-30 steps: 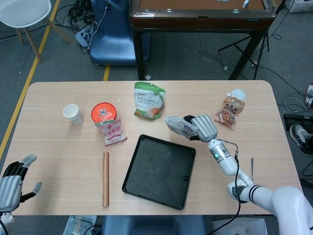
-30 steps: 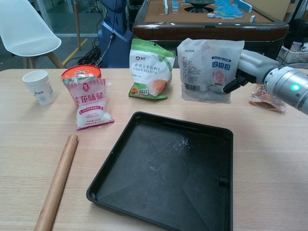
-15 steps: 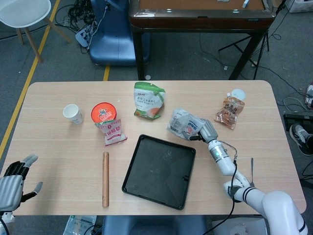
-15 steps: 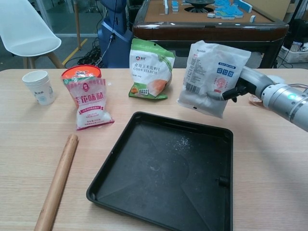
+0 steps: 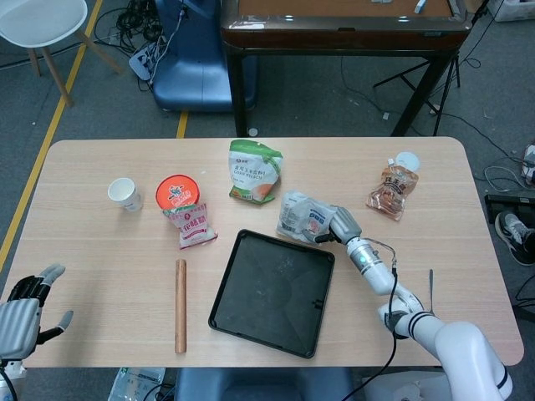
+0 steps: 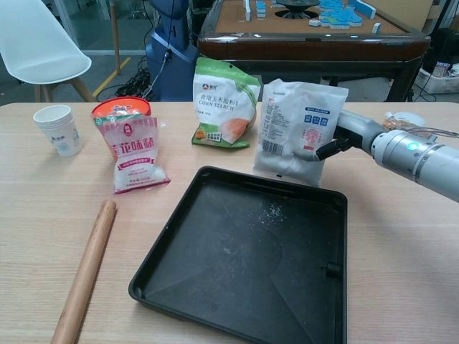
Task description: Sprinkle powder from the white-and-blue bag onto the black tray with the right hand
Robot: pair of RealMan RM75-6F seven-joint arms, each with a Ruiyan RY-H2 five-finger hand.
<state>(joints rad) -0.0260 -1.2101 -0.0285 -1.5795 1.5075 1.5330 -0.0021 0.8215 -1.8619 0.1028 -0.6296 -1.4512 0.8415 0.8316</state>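
Holding: the right hand (image 6: 343, 136) is gripping the bag (image 6: 295, 130) by its right edge, upright, at the far rim of the tray (image 6: 179, 283).
Left hand (image 5: 23, 307): is hovering over the near left corner of the table (image 5: 92, 251), fingers spread, holding nothing, well apart from everything else.
Cup (image 6: 59, 129): is standing at far left, untouched.
Tub (image 6: 120, 108): is sitting behind a pink packet (image 6: 136, 154), which is leaning upright against its front.
Rolling pin (image 6: 84, 271): is lying left of the tray, near but apart.
Tray: is sitting at table centre; a faint dusting of white specks is showing on its floor, toward the far side.
Starch bag (image 6: 222, 102): is leaning behind the tray, just left of the held bag.
Bag: in the chest view its lower edge is appearing level with the tray's far rim; whether it is touching the rim or hanging just above cannot be told. No powder is visibly falling.
Right hand: fingers are easing slightly open around the bag's side, thumb toward the camera; the arm is reaching in from the right.
Pouch (image 5: 393, 185): is lying beyond the right arm, apart from it.
Step, as judged: the sprinkling pass is looking finished, with little powder down.
Next move, as judged: setting the bag down upright at the tray's far rim and easing the grip; which end is open is not discernible.
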